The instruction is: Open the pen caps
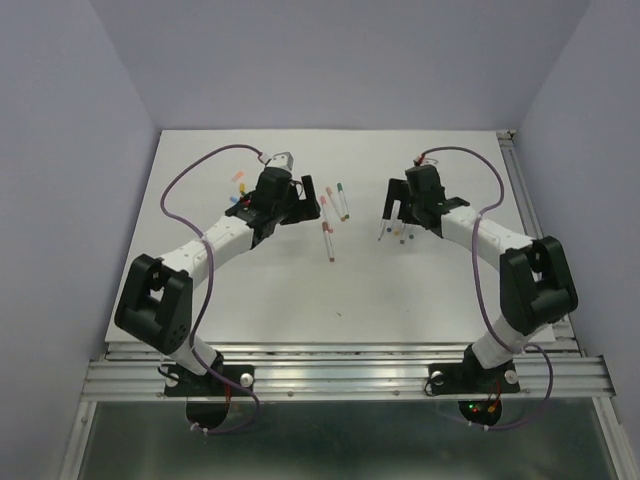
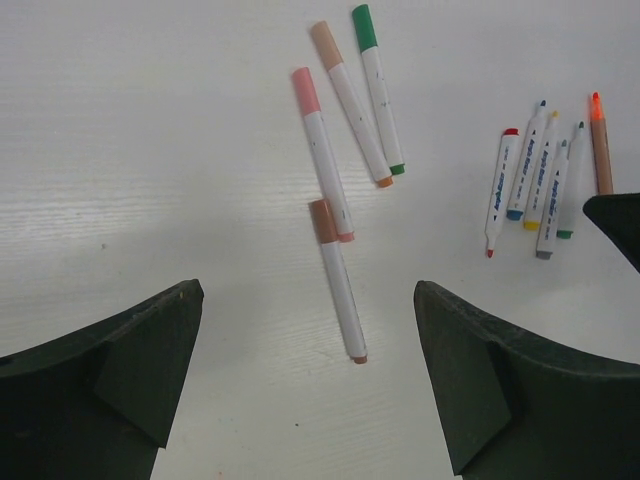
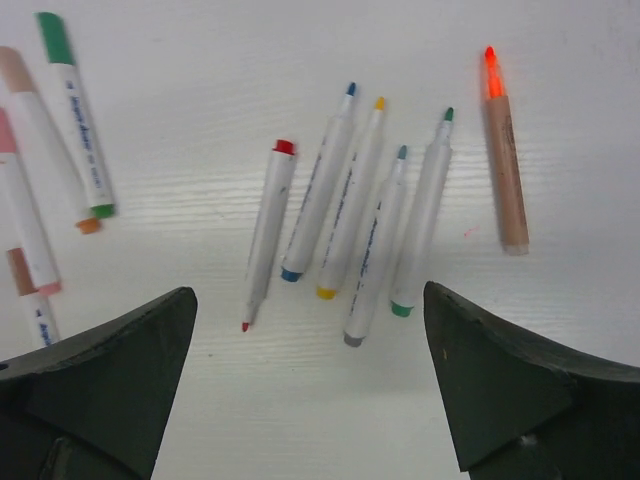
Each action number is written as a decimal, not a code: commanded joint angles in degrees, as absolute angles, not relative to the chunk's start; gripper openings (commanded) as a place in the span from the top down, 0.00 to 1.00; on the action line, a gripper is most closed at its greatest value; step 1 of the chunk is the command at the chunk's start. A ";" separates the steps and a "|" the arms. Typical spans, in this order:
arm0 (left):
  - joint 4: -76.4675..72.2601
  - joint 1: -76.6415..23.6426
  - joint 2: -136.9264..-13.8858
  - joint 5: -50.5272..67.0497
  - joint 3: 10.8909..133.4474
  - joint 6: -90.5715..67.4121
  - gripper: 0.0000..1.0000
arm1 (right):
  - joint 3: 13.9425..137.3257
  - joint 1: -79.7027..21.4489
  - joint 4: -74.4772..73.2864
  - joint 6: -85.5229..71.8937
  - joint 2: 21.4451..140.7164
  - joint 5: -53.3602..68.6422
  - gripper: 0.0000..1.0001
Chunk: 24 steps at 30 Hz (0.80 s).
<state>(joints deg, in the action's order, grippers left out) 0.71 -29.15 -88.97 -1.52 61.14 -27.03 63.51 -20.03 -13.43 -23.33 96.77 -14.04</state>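
Four capped pens lie between the arms: pink cap [image 2: 305,90], tan cap [image 2: 325,40], green cap [image 2: 364,27] and brown cap [image 2: 322,220] on white barrels. My left gripper [image 2: 308,335] is open and empty, its jaws either side of the brown-capped pen's [image 2: 342,295] tail end, above the table. Several uncapped pens [image 3: 350,215] lie side by side with bare coloured tips, an orange one [image 3: 503,165] beside them. My right gripper [image 3: 308,330] is open and empty just short of them. From above, the left gripper [image 1: 303,203] and right gripper [image 1: 393,212] flank the capped pens [image 1: 328,218].
Several loose caps [image 1: 238,190] lie on the white table [image 1: 300,290] just left of my left wrist. The right arm's dark finger [image 2: 618,220] shows at the right edge of the left wrist view. Purple cables loop over both arms.
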 commanded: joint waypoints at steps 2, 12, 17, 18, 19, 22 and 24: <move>1.93 -29.18 -83.85 -4.65 59.42 -27.42 0.01 | 59.24 -26.79 -6.68 -19.25 89.04 -5.36 0.00; 2.90 -29.18 -79.28 -8.78 54.85 -32.86 0.01 | 66.96 -43.06 -5.97 -21.71 99.74 -14.31 0.00; 3.34 -29.18 -77.52 -10.10 53.62 -34.27 0.01 | 71.45 -45.52 -5.89 -21.45 106.50 -15.47 0.00; 3.34 -29.09 -77.35 -10.28 53.61 -34.54 0.01 | 72.76 -45.79 -6.15 -21.45 107.57 -16.51 0.00; 3.60 -29.09 -77.34 -10.37 53.53 -34.63 0.01 | 73.64 -46.05 -6.24 -21.36 108.62 -16.87 0.00; 3.95 -29.18 -77.34 -10.63 53.61 -34.89 0.01 | 77.16 -46.84 -8.69 -21.62 112.84 -19.59 0.00; 3.96 -29.18 -77.26 -10.63 53.61 -34.98 0.01 | 78.04 -47.20 -8.70 -21.36 114.43 -20.82 0.04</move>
